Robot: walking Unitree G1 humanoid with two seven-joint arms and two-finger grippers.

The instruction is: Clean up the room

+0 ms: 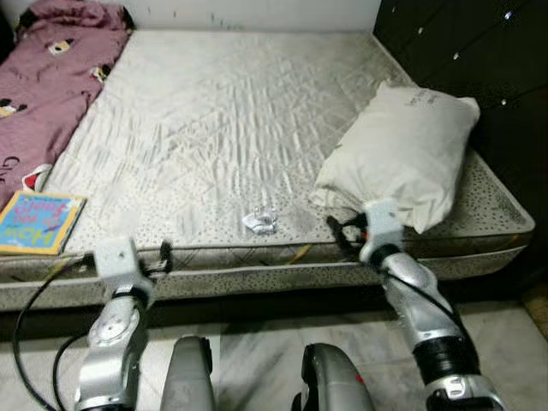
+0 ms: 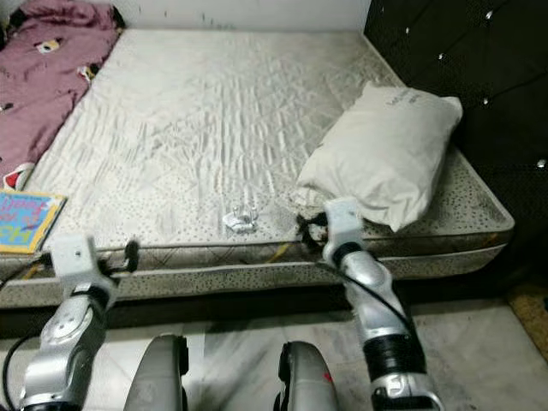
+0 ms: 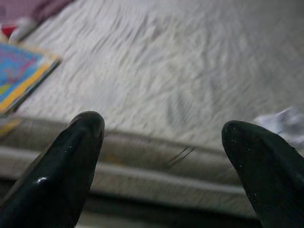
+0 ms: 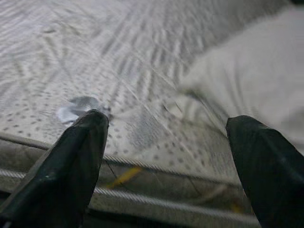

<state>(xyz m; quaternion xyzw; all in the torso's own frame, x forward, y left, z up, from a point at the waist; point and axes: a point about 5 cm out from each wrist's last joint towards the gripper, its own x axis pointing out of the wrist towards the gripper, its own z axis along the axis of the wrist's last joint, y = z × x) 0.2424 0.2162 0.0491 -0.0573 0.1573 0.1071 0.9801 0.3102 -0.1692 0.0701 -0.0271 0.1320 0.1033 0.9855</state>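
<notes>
My left gripper [image 3: 161, 156] and right gripper [image 4: 166, 156] hover at the mattress [image 1: 223, 111] edge, jaws apart. Just beyond lies a crumpled wrapper [image 1: 259, 221] (whitish), the pillow [image 1: 402, 150] to its right, a book [image 1: 38, 223] far left.

The blanket [image 1: 51, 77] ran off the head views' left edge, its prints too small to read. The book [image 1: 38, 223] was cut by the same edge, its cover lettering illegible. The scrap [image 1: 259, 221] near the mattress [image 1: 223, 128] front edge was too small to identify. Writing on the pillow [image 1: 402, 154] could not be read. Both wrist views were blurred: the scrap there was a pale smear, and the pillow had no sharp outline. The right gripper [image 1: 347, 229] was partly hidden behind its wrist block.
</notes>
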